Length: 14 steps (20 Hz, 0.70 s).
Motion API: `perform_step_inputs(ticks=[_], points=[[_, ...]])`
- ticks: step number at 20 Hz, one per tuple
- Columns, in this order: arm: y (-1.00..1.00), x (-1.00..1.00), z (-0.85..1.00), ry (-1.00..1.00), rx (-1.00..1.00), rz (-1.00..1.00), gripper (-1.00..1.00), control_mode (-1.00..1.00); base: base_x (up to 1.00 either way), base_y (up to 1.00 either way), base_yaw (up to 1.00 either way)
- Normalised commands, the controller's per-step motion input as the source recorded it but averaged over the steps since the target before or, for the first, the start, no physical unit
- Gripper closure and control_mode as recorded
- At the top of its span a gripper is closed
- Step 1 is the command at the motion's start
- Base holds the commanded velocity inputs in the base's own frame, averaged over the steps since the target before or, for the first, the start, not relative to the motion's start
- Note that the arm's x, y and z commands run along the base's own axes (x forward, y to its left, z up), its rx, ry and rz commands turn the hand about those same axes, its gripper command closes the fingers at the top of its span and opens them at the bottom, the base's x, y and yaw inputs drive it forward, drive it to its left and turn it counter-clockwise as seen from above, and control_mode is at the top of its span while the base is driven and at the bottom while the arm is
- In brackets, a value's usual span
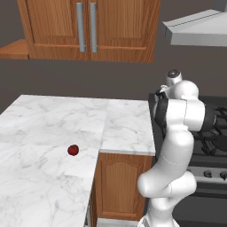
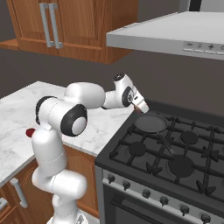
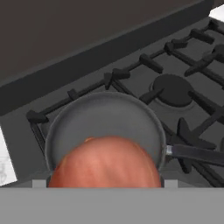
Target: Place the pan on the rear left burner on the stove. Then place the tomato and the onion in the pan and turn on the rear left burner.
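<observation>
The dark grey pan sits on the rear left burner of the black stove, its handle pointing toward the front right. My gripper hangs just above the pan's left rim, shut on the orange-brown onion. In the hand view the onion hides my fingertips and part of the pan floor. The dark red tomato lies on the marble counter, far to the left of the stove.
A grey range hood hangs over the stove and wooden wall cabinets over the counter. Dark knobs line the silver front panel. Other burners lie right of the pan.
</observation>
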Motion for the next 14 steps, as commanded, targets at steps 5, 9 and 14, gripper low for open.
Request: perform_step_inputs(ticks=[5, 9, 14], points=[[-0.10, 0.34, -0.23, 0.00, 0.03, 0.19, 1.00, -1.00, 0.00, 0.00, 0.00], [-0.22, 0.42, -0.30, 0.00, 0.05, 0.24, 1.00, -1.00, 0.00, 0.00, 0.00], [-0.27, 0.40, -0.27, 0.00, 0.06, 0.24, 1.00, -1.00, 0.00, 0.00, 0.00]])
